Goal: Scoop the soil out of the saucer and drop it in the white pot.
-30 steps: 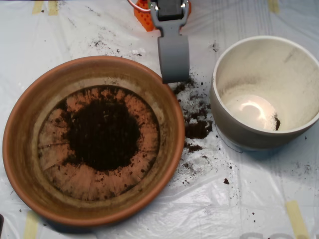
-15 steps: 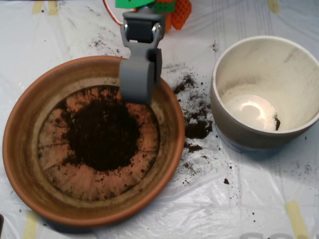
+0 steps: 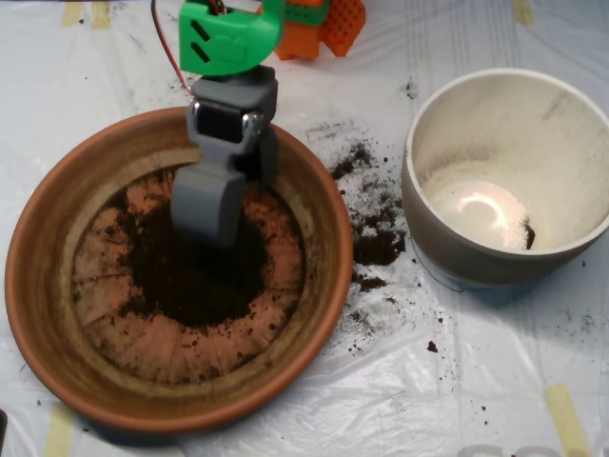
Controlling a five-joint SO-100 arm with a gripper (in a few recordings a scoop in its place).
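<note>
The saucer (image 3: 38,286) is a large terracotta dish on the left, with a dark pile of soil (image 3: 186,276) in its middle. My grey scoop (image 3: 224,214) hangs over the saucer's upper middle. Its front shell reaches down onto the top edge of the pile, and its second shell stands apart behind it to the right, so it is open. The white pot (image 3: 476,259) stands to the right, well away from the scoop. Only a small dark crumb (image 3: 528,233) lies near its bottom.
Spilled soil (image 3: 377,246) is scattered on the plastic sheet between saucer and pot. The arm's green housing (image 3: 226,38) and orange base (image 3: 328,24) sit at the top edge. Yellow tape strips (image 3: 565,419) mark the sheet's corners.
The scoop has swung left and down, from beside the saucer's upper right rim to over the soil pile, and its shells have parted. Saucer, pot and spilled soil have not moved.
</note>
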